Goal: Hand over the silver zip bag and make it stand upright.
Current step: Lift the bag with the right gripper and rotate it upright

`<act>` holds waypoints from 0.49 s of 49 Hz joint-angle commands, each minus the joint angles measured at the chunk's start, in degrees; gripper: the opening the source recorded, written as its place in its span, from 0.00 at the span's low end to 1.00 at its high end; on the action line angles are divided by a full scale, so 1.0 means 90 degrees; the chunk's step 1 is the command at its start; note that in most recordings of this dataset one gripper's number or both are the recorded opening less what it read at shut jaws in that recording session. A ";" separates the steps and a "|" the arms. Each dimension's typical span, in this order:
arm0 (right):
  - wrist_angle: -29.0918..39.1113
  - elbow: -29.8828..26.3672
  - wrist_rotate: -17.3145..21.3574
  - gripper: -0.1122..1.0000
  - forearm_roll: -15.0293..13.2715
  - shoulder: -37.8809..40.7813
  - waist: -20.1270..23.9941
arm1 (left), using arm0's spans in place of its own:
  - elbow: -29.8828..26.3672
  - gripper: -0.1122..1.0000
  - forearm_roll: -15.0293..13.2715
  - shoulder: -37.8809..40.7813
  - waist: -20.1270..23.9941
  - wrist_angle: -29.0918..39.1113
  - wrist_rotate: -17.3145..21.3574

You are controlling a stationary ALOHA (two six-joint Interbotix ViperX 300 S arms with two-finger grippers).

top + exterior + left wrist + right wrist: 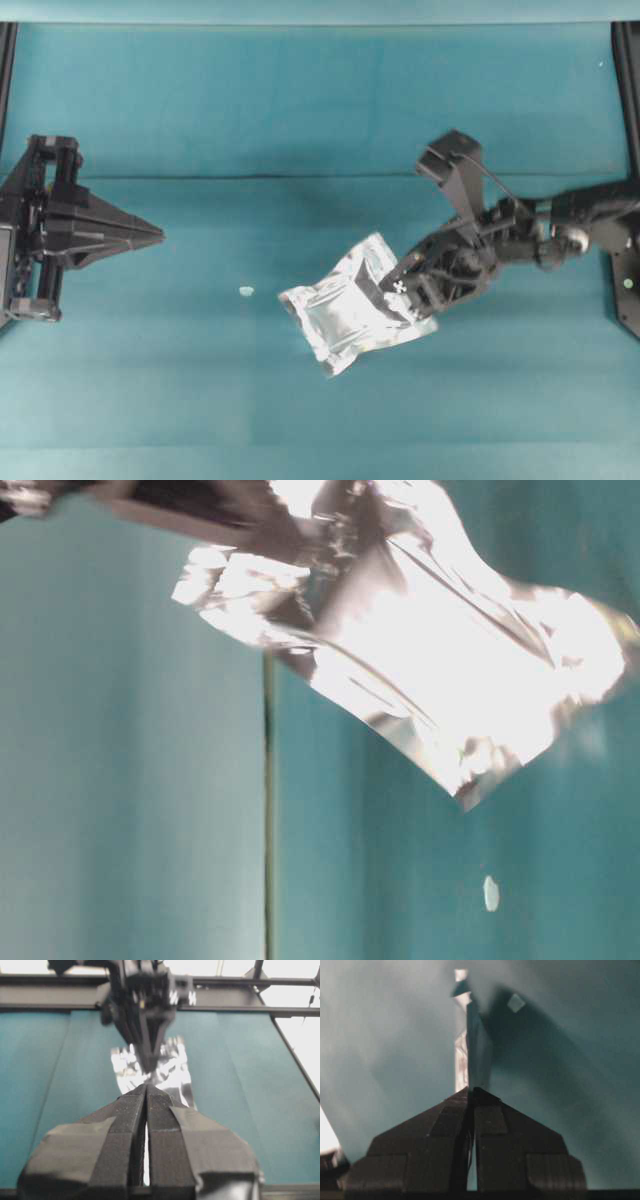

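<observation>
The silver zip bag (pixel 352 305) is a shiny, crinkled foil pouch right of the table's middle. My right gripper (pixel 400 288) is shut on the bag's right edge. From table level the bag (pixel 450 660) hangs above the cloth. In the right wrist view it shows edge-on as a thin strip (pixel 462 1055) running out from between the closed fingertips (pixel 471 1091). My left gripper (pixel 155 236) is shut on nothing at the table's left side, well apart from the bag. The left wrist view shows its closed fingers (pixel 132 1110) pointing at the bag (pixel 172 1067) and the right arm (pixel 145 1000) behind it.
A tiny white speck (pixel 246 291) lies on the teal cloth between the two grippers. A fold line (pixel 300 176) crosses the cloth. Black frame posts (pixel 628 60) stand at the table's sides.
</observation>
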 commanded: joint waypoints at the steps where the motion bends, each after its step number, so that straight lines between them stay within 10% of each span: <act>1: 0.0703 -0.0557 -0.0400 0.12 -0.0205 -0.0215 -0.0146 | -0.0098 0.09 0.0020 0.0010 0.0010 -0.0029 0.0010; 24: 0.3672 -0.2520 -0.2061 0.12 -0.1279 0.0498 -0.0166 | -0.0068 0.09 0.0020 0.0000 0.0088 0.0039 0.0010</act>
